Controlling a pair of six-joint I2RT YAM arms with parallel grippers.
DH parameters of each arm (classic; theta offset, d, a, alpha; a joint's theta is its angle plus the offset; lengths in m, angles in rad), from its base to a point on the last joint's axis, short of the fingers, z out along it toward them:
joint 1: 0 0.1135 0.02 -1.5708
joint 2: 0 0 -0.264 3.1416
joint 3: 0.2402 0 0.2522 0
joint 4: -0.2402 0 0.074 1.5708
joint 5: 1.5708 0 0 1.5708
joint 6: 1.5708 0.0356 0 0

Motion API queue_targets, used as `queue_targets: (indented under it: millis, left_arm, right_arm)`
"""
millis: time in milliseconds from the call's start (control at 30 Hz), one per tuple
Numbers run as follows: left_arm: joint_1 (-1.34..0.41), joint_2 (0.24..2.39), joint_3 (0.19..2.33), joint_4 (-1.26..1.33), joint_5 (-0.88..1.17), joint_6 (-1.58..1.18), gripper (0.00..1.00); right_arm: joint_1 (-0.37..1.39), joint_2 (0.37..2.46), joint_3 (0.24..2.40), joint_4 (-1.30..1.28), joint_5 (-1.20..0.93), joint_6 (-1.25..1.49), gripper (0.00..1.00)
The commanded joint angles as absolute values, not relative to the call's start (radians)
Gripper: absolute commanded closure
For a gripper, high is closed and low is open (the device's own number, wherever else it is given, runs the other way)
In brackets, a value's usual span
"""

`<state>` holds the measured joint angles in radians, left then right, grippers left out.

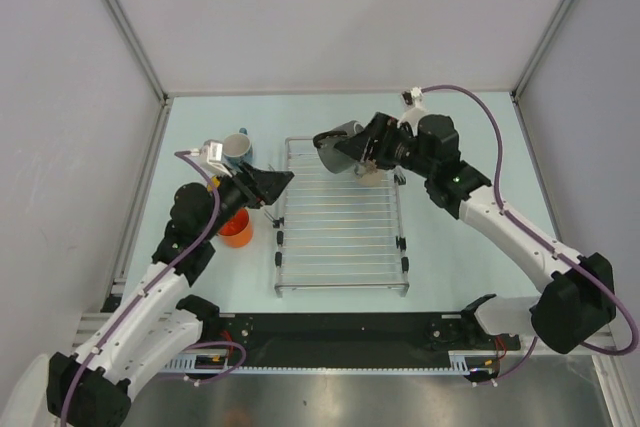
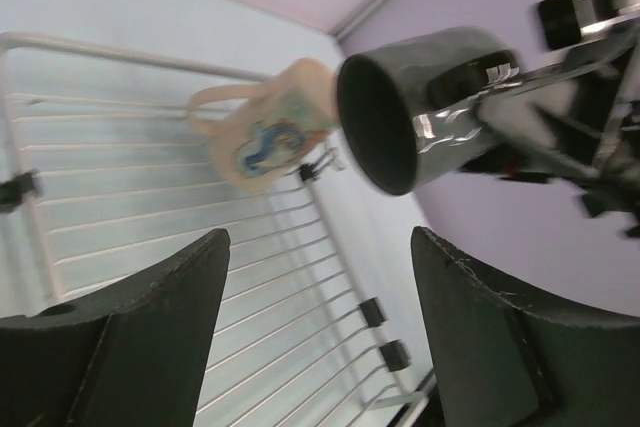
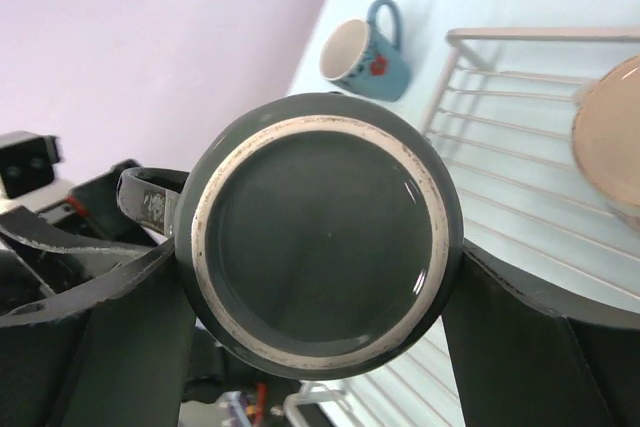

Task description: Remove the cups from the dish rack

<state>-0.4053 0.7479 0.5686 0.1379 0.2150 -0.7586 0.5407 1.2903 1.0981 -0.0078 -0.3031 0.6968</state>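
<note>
My right gripper (image 1: 352, 153) is shut on the dark grey mug (image 1: 336, 145) and holds it tilted above the far edge of the silver wire dish rack (image 1: 340, 247). In the right wrist view the mug's base (image 3: 325, 237) fills the space between the fingers. The beige mug (image 1: 372, 174) sits on the rack's far right corner, partly hidden; it also shows in the left wrist view (image 2: 265, 137). My left gripper (image 1: 276, 183) is open and empty at the rack's left edge, facing the grey mug (image 2: 420, 107). The yellow mug is mostly hidden under my left gripper.
The blue mug (image 1: 237, 150) stands on the table left of the rack's far corner, also seen in the right wrist view (image 3: 365, 52). The orange mug (image 1: 236, 229) stands left of the rack, under my left arm. Walls enclose the table on three sides.
</note>
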Motion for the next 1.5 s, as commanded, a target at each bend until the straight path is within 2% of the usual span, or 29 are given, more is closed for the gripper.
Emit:
queue_targets:
  millis: [0, 333, 433, 1167, 1333, 1467]
  left_arm:
    - [-0.411, 0.741, 0.493, 0.503, 0.357, -0.879, 0.21]
    - [-0.439, 0.824, 0.425, 0.796, 0.451, -0.982, 0.21]
    - [-0.454, 0.841, 0.429, 0.807, 0.453, -0.979, 0.20]
    - [-0.568, 0.907, 0.543, 0.724, 0.373, -0.836, 0.21]
    - [-0.592, 0.939, 0.554, 0.735, 0.402, -0.834, 0.27]
    - [-0.624, 0.957, 0.548, 0.746, 0.399, -0.825, 0.28]
  right_arm:
    - [0.497, 1.250, 0.975, 0.457, -0.515, 0.931, 1.00]
    - [0.483, 1.334, 0.770, 1.032, -0.564, 1.242, 1.00]
    - [0.485, 1.359, 0.750, 1.104, -0.568, 1.301, 1.00]
    - [0.569, 1.408, 0.775, 1.101, -0.558, 1.270, 1.00]
    - [0.592, 1.433, 0.776, 1.120, -0.549, 1.276, 1.00]
    - [0.597, 1.448, 0.788, 1.137, -0.551, 1.292, 1.00]
